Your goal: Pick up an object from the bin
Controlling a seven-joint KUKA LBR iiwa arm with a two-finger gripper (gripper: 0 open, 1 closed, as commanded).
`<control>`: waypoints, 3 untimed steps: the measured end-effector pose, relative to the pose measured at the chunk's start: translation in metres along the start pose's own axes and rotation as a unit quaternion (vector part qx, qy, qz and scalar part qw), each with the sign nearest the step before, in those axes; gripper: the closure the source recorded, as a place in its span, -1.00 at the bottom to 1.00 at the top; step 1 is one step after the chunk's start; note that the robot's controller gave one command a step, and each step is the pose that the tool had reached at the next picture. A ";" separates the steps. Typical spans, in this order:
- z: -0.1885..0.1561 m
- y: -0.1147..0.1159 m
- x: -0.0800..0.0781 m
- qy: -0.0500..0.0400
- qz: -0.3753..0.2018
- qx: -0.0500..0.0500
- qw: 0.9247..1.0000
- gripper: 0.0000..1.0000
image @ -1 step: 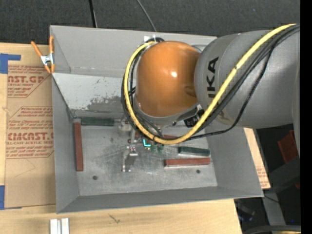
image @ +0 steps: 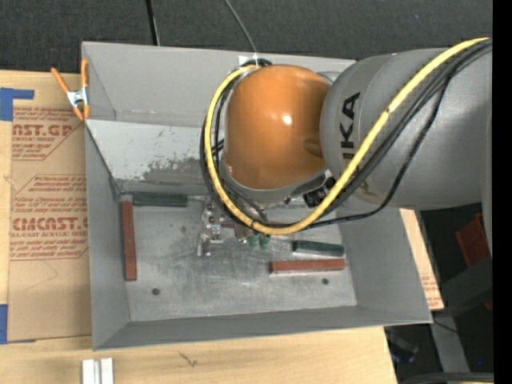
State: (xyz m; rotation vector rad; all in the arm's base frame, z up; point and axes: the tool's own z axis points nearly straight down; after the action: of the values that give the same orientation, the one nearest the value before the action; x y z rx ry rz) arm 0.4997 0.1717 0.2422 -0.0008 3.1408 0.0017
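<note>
My gripper (image: 210,238) reaches down below the orange wrist cover to the middle of the bin floor; its metal fingertips stand close to the floor with nothing seen between them. Just right of it lie a dark green stick (image: 318,249) and, under that, a reddish-brown stick (image: 307,266), both flat and roughly level. A small green bit (image: 254,239) shows right beside the fingers.
Another reddish-brown stick (image: 128,240) lies upright along the left wall. A second dark green stick (image: 159,201) lies along the back edge of the floor, left of the gripper. The arm and its orange cover hide the bin's back right part.
</note>
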 end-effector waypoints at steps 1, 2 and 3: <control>0.000 0.000 0.000 0.000 0.000 0.000 1.000 1.00; 0.060 0.004 -0.001 -0.002 0.046 -0.001 0.999 1.00; 0.098 0.004 0.003 0.003 0.063 0.001 0.998 1.00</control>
State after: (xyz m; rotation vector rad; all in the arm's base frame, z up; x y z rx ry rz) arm 0.4971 0.1758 0.1443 0.1979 3.1396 -0.0011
